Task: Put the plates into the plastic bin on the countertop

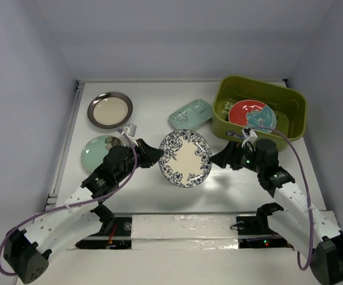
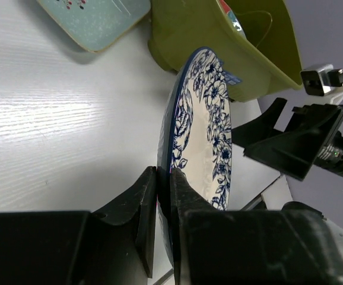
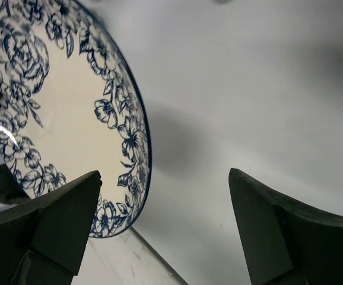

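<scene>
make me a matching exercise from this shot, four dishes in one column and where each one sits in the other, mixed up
1. blue-floral white round plate
2. red-and-teal round plate
3. metal-rimmed cream round plate
4. mint rectangular divided plate

A. inside the olive-green plastic bin
B. on the white countertop, beside the bin's left wall
C. pinched at its rim by the left gripper
D. near the countertop's far left corner

Pairs: 1-C, 2-A, 3-D, 4-B

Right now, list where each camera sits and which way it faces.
Top external: above and behind, facing down on the countertop; both arms, left pincer and right pincer show.
Left wrist: on the left arm, facing along its shut fingers toward the plastic bin.
Right wrist: on the right arm, facing between its open fingers.
Shared: all three show the blue-floral plate.
</scene>
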`<state>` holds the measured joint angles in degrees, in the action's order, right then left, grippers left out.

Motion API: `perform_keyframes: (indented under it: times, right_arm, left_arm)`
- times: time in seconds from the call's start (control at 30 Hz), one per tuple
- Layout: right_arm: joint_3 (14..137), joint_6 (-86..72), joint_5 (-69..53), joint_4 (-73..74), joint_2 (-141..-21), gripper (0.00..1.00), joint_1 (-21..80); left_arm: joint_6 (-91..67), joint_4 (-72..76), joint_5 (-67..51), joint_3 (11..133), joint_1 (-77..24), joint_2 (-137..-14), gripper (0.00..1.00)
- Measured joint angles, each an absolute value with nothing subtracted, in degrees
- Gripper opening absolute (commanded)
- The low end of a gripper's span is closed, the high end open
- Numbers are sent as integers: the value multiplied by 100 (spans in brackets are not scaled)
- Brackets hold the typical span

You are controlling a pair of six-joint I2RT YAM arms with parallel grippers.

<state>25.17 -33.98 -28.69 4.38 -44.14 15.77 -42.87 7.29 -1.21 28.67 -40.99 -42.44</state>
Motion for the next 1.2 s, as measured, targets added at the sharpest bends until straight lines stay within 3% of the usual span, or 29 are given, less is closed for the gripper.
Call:
perform_keyframes:
  times: [0.43,0.5,0.53,0.57,0.63,0.67,0.7,0.73,0.83,0.93,1.07,1.2]
  right_arm:
    - [2375,-3920,-3288,-1476,-5627,85,2095]
    - [2340,-3988,-3328,-1640,-5841,68,2154]
    - [2324,-4073,-3378,-1756,-5918,53,2171]
    - [2316,-4115,-3417,-1865,-5946,24,2185]
    - [2305,-4259,-3485,-2086,-5920,4,2196]
    - [2300,-4372,-3562,-2163,-5865,0,2169]
    - [2300,-4453,-3588,-2235,-5793,0,2163]
    - [2305,-4517,-3601,-2290,-5693,0,2176]
    - [2344,-4554,-3500,-2228,-5437,0,2209]
    - [2574,-4539,-3234,-1844,-5275,0,2259]
    - [3240,-4429,-2648,-1070,-5290,0,2119]
    - [4099,-4381,-2377,-648,-5441,0,1262]
  left_arm:
    - [-4270,349,-652,3079,-3876,-4101,0]
    - [-4270,320,-716,3151,-3879,-4086,0]
    - [-4268,296,-740,3203,-3879,-4075,0]
    - [-4246,255,-744,3262,-3876,-4069,0]
    - [-4167,145,-698,3371,-3870,-4069,0]
    - [-4125,67,-617,3400,-3820,-4060,1]
    - [-4093,21,-508,3411,-3760,-4053,7]
    - [-4084,-10,-443,3420,-3726,-4045,22]
    - [-4075,-102,-436,3586,-3789,-3959,54]
    - [-3966,-274,-246,3962,-3828,-3710,71]
    - [-3752,-381,257,4445,-3828,-3199,77]
    - [-3603,-572,703,4512,-3828,-2692,78]
